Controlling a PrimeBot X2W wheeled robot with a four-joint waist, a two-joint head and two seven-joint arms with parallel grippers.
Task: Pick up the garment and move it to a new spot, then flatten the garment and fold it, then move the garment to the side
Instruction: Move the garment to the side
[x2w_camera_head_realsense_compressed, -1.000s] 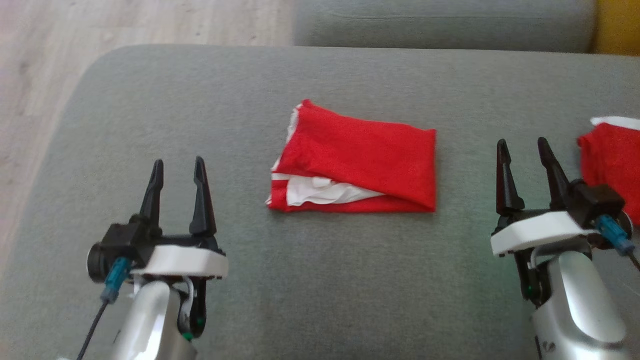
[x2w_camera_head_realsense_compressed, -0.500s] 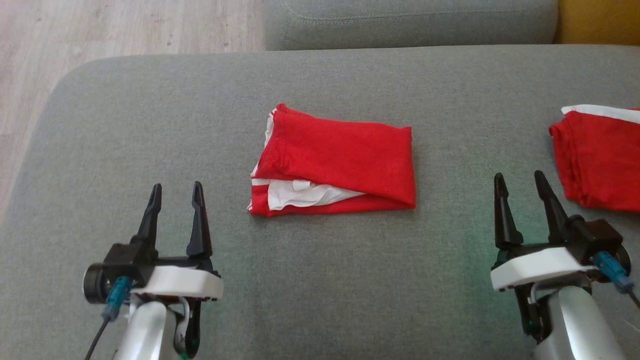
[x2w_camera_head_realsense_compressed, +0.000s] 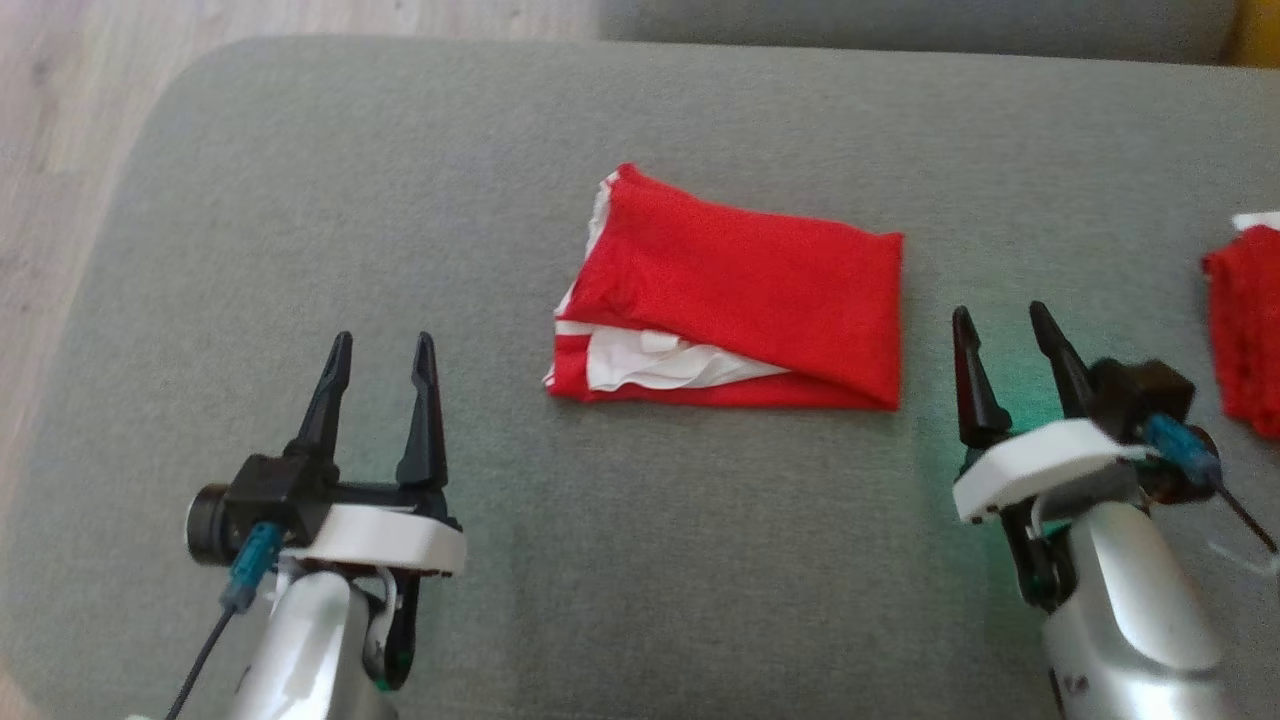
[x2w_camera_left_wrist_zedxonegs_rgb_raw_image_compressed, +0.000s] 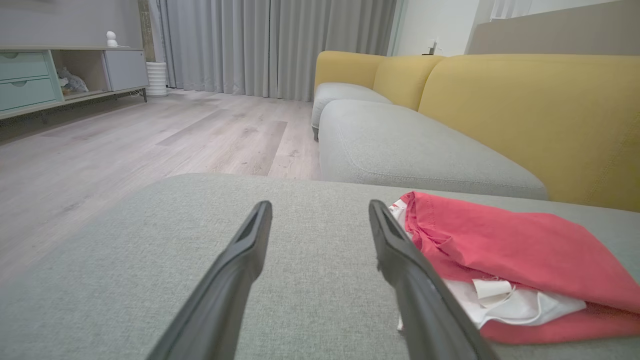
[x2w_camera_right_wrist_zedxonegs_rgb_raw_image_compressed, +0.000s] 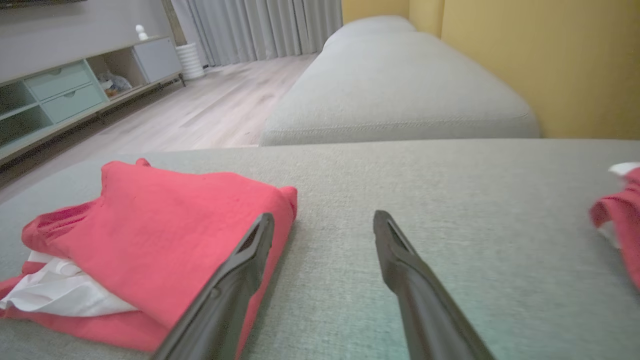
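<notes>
We observe the folded garment (x2w_camera_head_realsense_compressed: 730, 320) at 12 o'clock; left gripper (x2w_camera_head_realsense_compressed: 384, 340) at 8, right gripper (x2w_camera_head_realsense_compressed: 1001, 310) at 4, both spread, empty.

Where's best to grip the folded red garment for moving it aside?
The folded red garment: probably pinch the closed fold along its right edge, coming in low from the right with the open right gripper. Loose white layers gape at its near-left corner; gripping there would likely undo the fold.
</notes>
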